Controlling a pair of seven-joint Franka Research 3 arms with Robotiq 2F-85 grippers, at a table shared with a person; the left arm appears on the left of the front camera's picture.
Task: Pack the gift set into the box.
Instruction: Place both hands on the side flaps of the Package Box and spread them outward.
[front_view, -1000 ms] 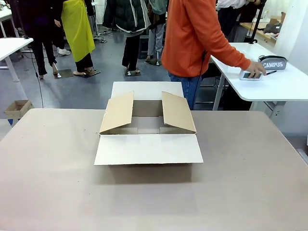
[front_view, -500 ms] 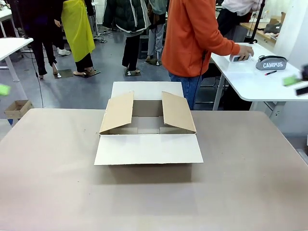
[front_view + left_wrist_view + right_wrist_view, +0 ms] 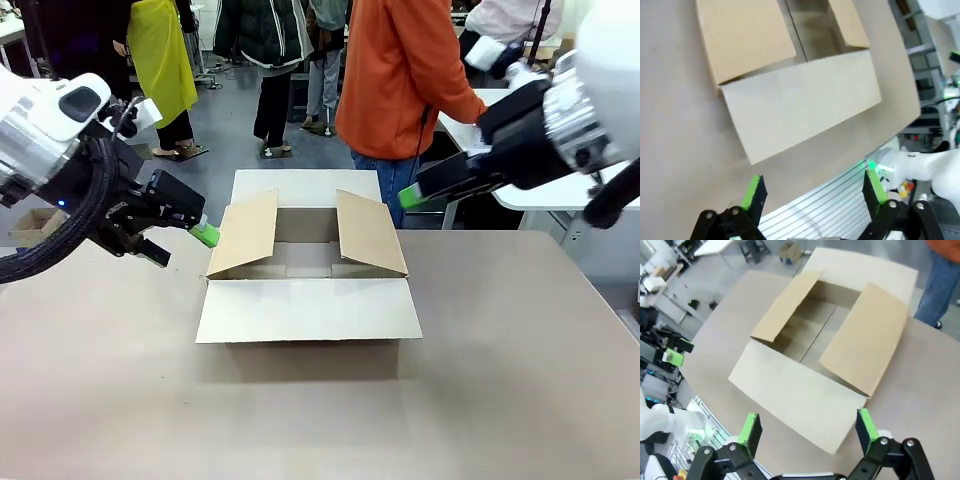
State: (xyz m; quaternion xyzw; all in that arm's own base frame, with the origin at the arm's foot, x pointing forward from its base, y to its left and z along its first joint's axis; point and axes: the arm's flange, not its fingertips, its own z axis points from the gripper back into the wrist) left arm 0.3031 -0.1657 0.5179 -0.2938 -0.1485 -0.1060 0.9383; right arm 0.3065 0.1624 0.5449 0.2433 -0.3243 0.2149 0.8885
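Box (image 3: 300, 258) sits mid-table, top open. Near flap (image 3: 308, 310) lies flat out toward you. Far flap (image 3: 305, 186) is folded out toward the person's side. Left flap (image 3: 245, 233) and right flap (image 3: 371, 231) stand tilted up. In the right wrist view you can see the bare cardboard floor and its centre seam through the opening.

Left gripper (image 3: 183, 243) hangs in the air just left of the box, beside the outer edge of the left flap. In the front view the green tip looks very close to that flap. The left wrist view puts it clear of the box, with open table in between. Jaws are released and spread wide, nothing between the pads (image 3: 753, 188). Past them you see the near flap and the table (image 3: 520, 380).

Right gripper (image 3: 410, 197) is higher up, toward the near right corner of the box, in the air just short of the near flap. It sits in front of the person (image 3: 400, 80) in the orange top. In the right wrist view the fingers (image 3: 866, 426) are wide apart and empty, looking down on the box from above.

The person stands at the far edge, right of centre, turned toward the white side table (image 3: 545, 198) at far right. The sleeve (image 3: 455, 95) reaches that way. The hand is hidden behind your right arm, so you can't tell what it holds.
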